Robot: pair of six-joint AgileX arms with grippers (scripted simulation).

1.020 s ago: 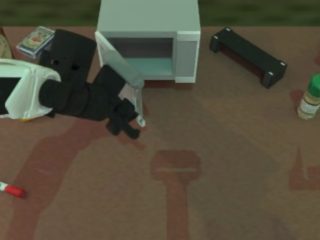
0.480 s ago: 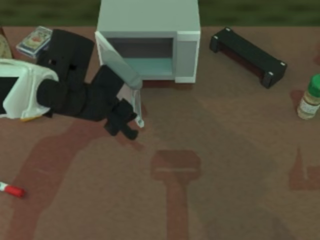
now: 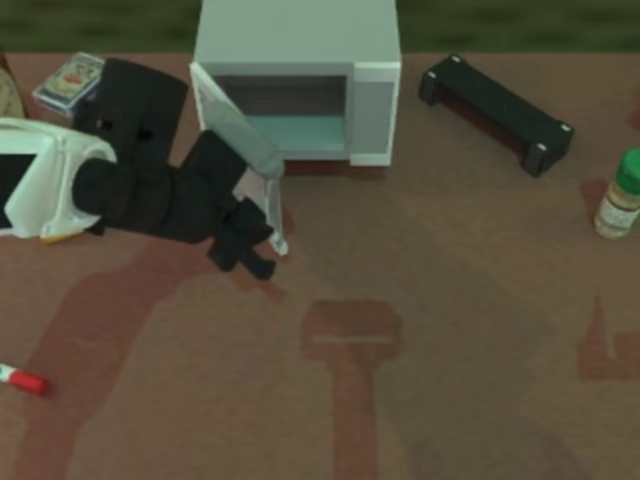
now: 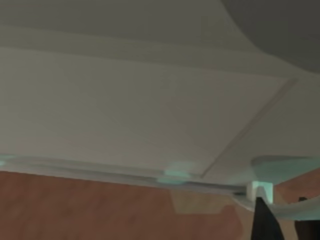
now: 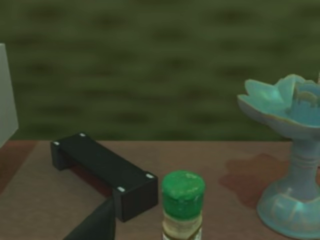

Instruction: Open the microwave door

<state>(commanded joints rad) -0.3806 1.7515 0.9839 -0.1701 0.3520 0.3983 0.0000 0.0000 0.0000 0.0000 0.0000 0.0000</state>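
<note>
Door partly open, left arm engaged.

The microwave door (image 3: 238, 125) is swung out from the microwave (image 3: 300, 60), its handle edge held clenched in the left gripper (image 3: 262, 240) at its 1 o'clock; the right arm is not seen from above.

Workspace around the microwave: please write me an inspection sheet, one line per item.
Surface: brown table, shadows on it.
Job's things: microwave at the far edge; microwave door swung partly open, cavity showing.
Clutter: black bracket block, green-capped jar, teal pedestal dish, card box, red marker.
Grippers: left gripper at the door's handle edge; right gripper not seen from above.
Cables: nothing seen.
Surroundings: dark green backdrop.
</note>
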